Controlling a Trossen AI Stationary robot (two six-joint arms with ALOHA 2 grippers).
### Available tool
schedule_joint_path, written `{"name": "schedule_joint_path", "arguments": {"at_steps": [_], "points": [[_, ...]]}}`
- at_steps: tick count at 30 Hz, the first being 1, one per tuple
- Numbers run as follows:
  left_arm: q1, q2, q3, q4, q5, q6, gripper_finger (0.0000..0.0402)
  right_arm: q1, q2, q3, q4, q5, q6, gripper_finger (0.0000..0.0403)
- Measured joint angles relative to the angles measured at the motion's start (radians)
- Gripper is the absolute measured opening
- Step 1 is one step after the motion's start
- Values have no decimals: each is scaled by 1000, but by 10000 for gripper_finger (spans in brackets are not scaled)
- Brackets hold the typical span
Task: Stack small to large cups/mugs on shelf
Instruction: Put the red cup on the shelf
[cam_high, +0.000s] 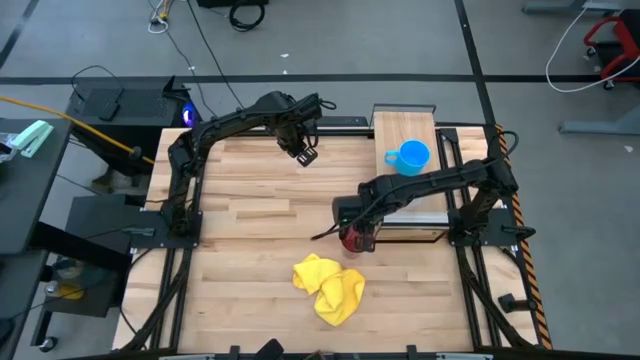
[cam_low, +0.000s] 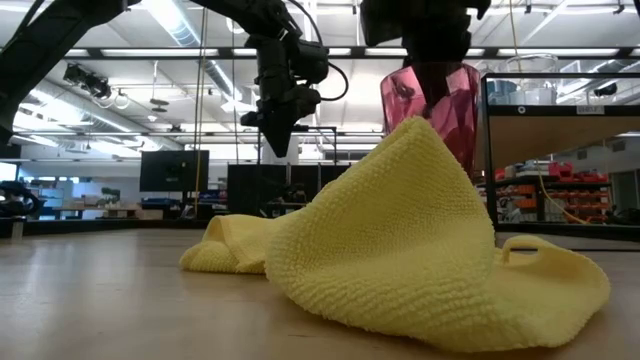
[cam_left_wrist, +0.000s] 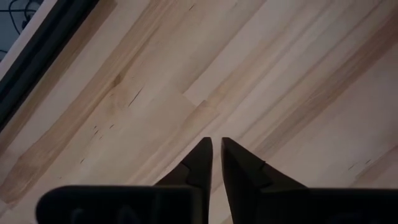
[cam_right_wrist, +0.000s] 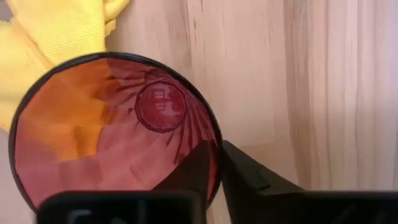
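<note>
The dark red translucent tumbler (cam_right_wrist: 118, 130) stands upright under my right gripper (cam_high: 356, 237), just left of the shelf's near end; it also shows in the low view (cam_low: 445, 110) behind the yellow cloth. My right gripper (cam_right_wrist: 216, 155) is shut on the tumbler's rim. The bright blue mug (cam_high: 410, 157) stands upright on the light-wood shelf (cam_high: 400, 125) at the far right. My left gripper (cam_high: 304, 152) hangs shut and empty above the table's far middle, its fingertips (cam_left_wrist: 216, 146) over bare wood. The small clear cup is on the shelf, in view in the low view. My right gripper pinches the tumbler's rim (cam_right_wrist: 216, 138) with one finger (cam_right_wrist: 196, 168) inside the tumbler and one finger (cam_right_wrist: 249, 177) outside. The fingers come from above, pointing down. The tumbler stays upright, mouth up; the yellow cloth hides its base, so whether it is lifted cannot be told.
A crumpled yellow cloth (cam_high: 330, 286) lies on the table near the front middle, close to the tumbler; it fills the low view's foreground (cam_low: 400, 250). Bare wooden tabletop (cam_high: 250, 220) spreads to the left. Black frame rails run along the table's sides.
</note>
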Motion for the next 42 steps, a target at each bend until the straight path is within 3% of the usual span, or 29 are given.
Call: {"name": "schedule_joint_path", "arguments": {"at_steps": [4,12,21,24,33,42], "points": [[0,0,0,1,0,0,33,-2,-3,3,4,-11,-2,11],[0,0,0,20,0,0,18,-5,-6,19,-19,-6,-10,8],[0,0,0,38,0,0,12,-17,-7,253,-202,7,-60,5],[0,0,0,37,0,0,16,-34,-7,352,-283,57,-70,5],[0,0,0,37,0,0,8,-170,-8,586,-368,111,-93,5],[-4,0,0,37,0,-5,21,-395,-8,710,-370,107,-131,5]]}}
